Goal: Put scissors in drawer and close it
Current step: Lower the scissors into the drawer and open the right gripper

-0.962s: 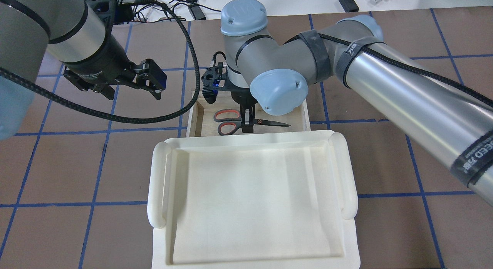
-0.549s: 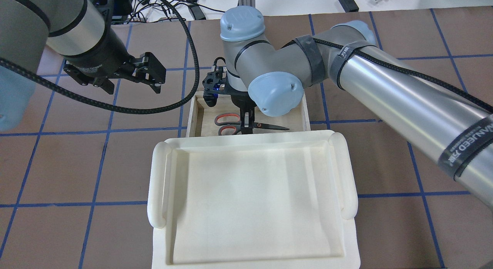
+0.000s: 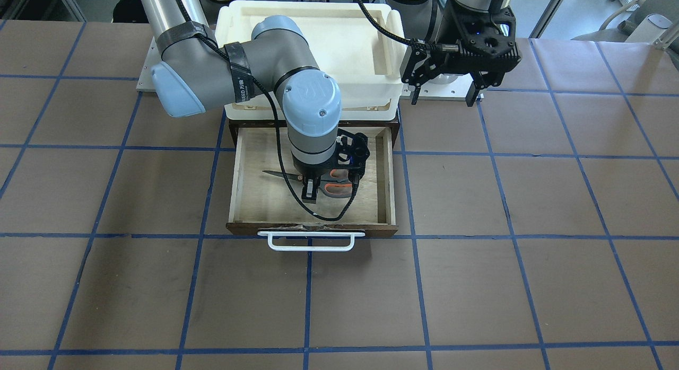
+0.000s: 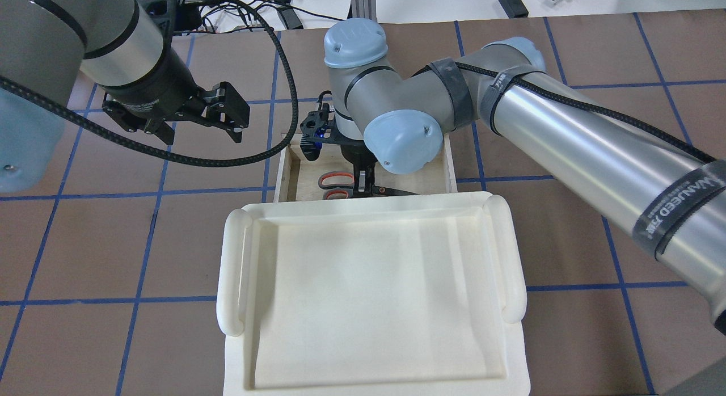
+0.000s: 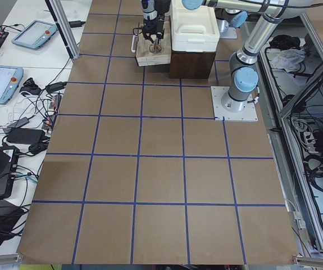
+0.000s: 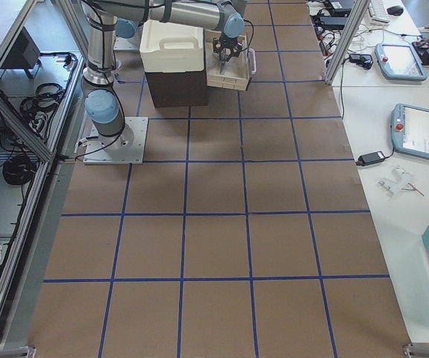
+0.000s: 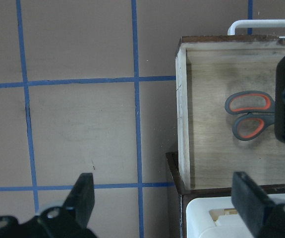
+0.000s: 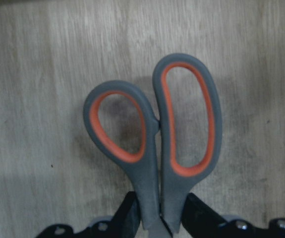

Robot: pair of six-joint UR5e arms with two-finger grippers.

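Since a second ago the scissors [image 4: 334, 180] are lowered further into the open drawer [image 4: 282, 175], clamped near the pivot by the right gripper [image 4: 363, 183]; release is judged next. The left gripper [image 4: 202, 132] is held wide open, empty, beside it. The drawer's white bar handle [image 3: 310, 248], hidden overhead, is shown in the front-facing view.

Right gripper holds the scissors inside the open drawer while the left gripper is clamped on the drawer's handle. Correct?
No. The left gripper hangs open beside the drawer, off its handle, as the front-facing view shows. The right gripper holds the scissors inside the open drawer.
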